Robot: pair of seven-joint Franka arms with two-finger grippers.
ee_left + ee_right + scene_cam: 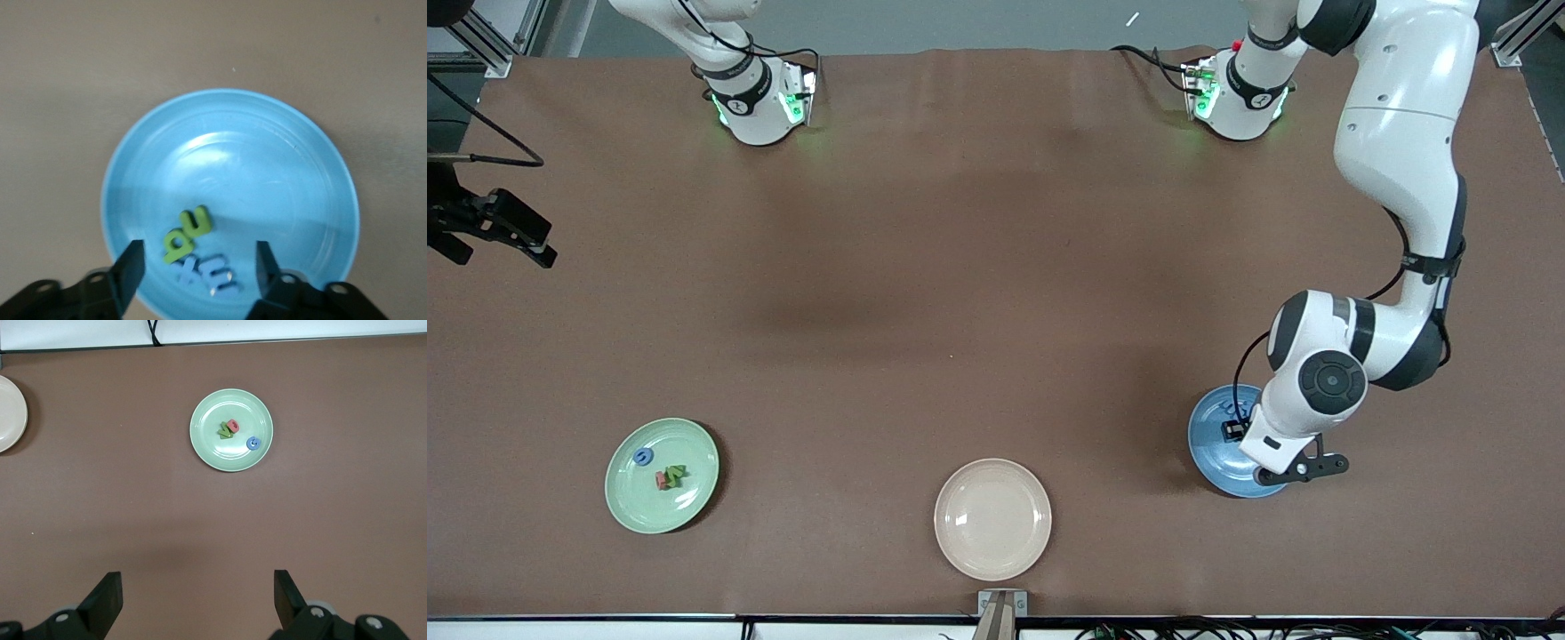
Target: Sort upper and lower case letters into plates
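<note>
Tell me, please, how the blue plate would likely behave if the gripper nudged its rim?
The blue plate looks glossy and rigid, so it would probably slide rather than bend. Its raised rim might tip under a downward push, shifting the letters inside.

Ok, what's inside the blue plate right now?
In the blue plate, under the open left gripper, lie green letters and blue letters bunched together. The exact count is unclear. From the front, the arm hides most of them.
</note>
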